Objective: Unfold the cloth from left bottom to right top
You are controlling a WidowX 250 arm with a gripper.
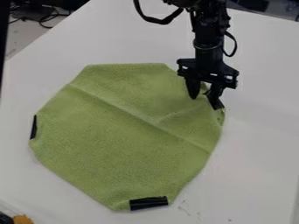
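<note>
The green cloth (128,131) lies mostly flat on the white table, with creases running diagonally from its upper left to its right side. Black strips mark its left edge and its bottom edge. At the cloth's upper right corner hangs the black gripper (204,97), pointing down. Its two fingers stand apart, with some green cloth visible between and behind them. A dark piece lies at the tip of the right finger, over the cloth's right edge. Whether the fingertips touch the cloth cannot be told.
The white table (262,144) extends around the cloth on all sides. An orange object (23,219) beside a dark one sits at the bottom left corner. Dark cables lie beyond the table at the upper left.
</note>
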